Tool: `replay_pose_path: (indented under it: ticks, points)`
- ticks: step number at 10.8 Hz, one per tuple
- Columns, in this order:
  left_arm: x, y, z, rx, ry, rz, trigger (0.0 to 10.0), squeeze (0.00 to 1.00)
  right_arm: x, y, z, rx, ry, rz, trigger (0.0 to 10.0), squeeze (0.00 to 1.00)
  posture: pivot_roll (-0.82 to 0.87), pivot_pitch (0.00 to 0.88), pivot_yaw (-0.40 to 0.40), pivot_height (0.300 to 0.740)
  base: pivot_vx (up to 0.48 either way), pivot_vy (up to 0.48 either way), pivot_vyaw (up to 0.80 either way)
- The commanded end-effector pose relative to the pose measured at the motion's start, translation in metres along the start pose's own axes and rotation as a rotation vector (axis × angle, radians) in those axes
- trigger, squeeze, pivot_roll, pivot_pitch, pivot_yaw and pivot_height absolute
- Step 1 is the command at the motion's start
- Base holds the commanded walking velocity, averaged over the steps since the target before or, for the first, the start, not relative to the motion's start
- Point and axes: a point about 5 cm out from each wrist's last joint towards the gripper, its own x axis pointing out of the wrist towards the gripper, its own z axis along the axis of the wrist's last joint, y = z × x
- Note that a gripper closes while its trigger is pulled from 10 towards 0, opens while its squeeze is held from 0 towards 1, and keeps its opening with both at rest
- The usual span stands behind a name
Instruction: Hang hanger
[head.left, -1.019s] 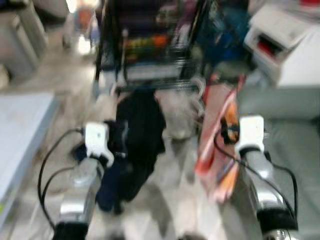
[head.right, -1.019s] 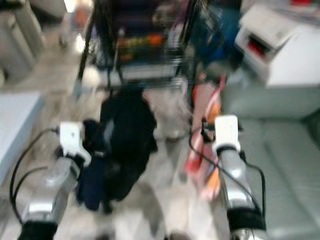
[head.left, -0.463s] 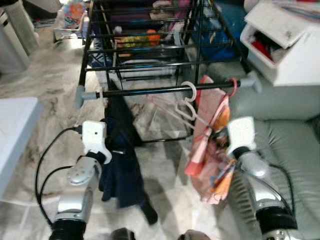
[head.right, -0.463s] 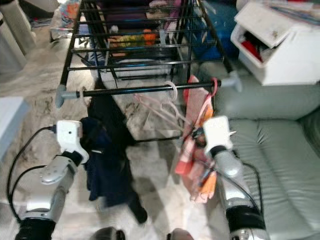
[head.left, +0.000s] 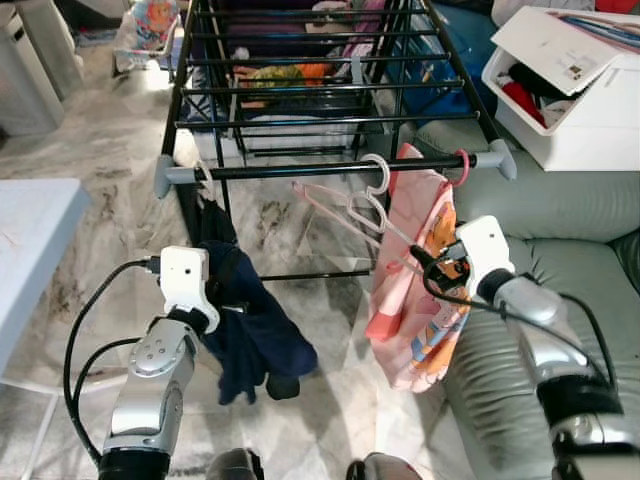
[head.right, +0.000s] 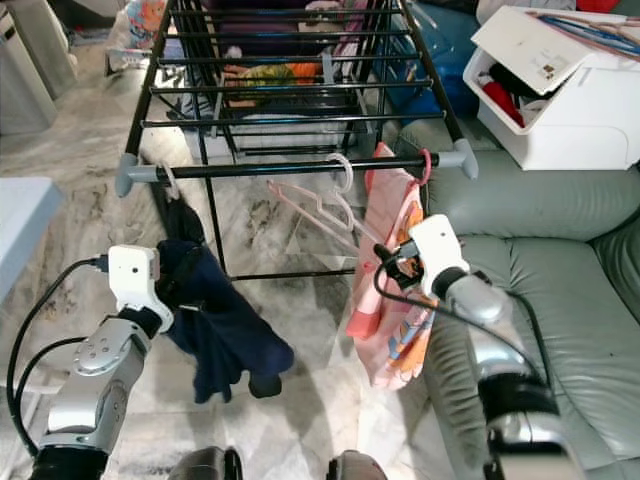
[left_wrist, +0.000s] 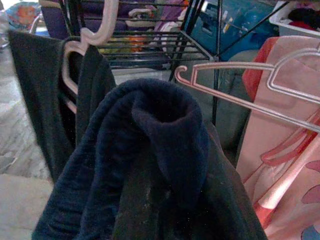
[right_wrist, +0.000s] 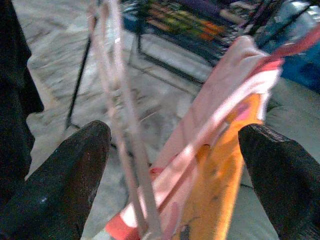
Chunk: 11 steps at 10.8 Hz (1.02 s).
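On the rail (head.left: 330, 170), the pale pink hanger (head.left: 345, 205) slants toward our right gripper (right_wrist: 165, 150), whose fingers gape around it; our left gripper (head.left: 225, 300) clamps the navy garment (head.left: 250, 335).

Both silver arms extended forward; right tool (right_wrist: 165, 165) fingers spread wide apart.

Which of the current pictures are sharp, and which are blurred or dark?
Both eye views are sharp and evenly lit; the rack bar is crisp. The left wrist view is dim, the dark garment in shade. The right wrist view is smeared: pink hanger and its black fingertips are soft.
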Motion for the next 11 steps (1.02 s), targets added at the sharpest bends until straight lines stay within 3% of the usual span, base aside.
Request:
replay_pose_path:
  ticks: [1, 5, 8, 9, 10, 11]
  points:
    - [-0.001, -0.003, 0.007, 0.006, -0.020, -0.005, 10.0, 0.00, 0.004, -0.002, 0.004, -0.036, 0.007, 0.059, 10.0, 0.00, -0.02, 0.121, -0.013, 0.740, 0.000, 0.000, 0.00]
    - [-0.018, 0.000, 0.007, 0.012, 0.003, 0.015, 10.0, 0.00, 0.024, 0.005, 0.018, -0.105, -0.009, 0.197, 10.0, 0.00, 0.03, 0.165, -0.024, 0.740, 0.000, 0.000, 0.00]
    - [-0.026, -0.003, 0.003, 0.007, 0.040, 0.017, 10.0, 0.00, 0.034, 0.004, 0.018, -0.145, 0.052, 0.232, 10.0, 0.00, 0.04, 0.184, -0.018, 0.740, 0.000, 0.000, 0.00]
    - [-0.025, -0.004, 0.003, 0.008, 0.046, 0.012, 10.0, 0.00, 0.037, 0.006, 0.022, -0.147, 0.041, 0.252, 9.4, 0.00, 0.05, 0.182, -0.012, 0.740, 0.000, 0.000, 0.00]
    - [-0.026, -0.004, 0.004, 0.009, 0.048, 0.010, 10.0, 0.00, 0.039, 0.008, 0.023, -0.152, 0.047, 0.270, 0.0, 0.00, 0.05, 0.182, -0.012, 0.740, 0.000, 0.000, 0.00]
    - [-0.025, -0.006, 0.004, 0.010, 0.052, 0.005, 10.0, 0.00, 0.042, 0.009, 0.026, -0.167, 0.054, 0.286, 0.0, 0.00, 0.06, 0.179, -0.013, 0.740, 0.000, 0.000, 0.00]
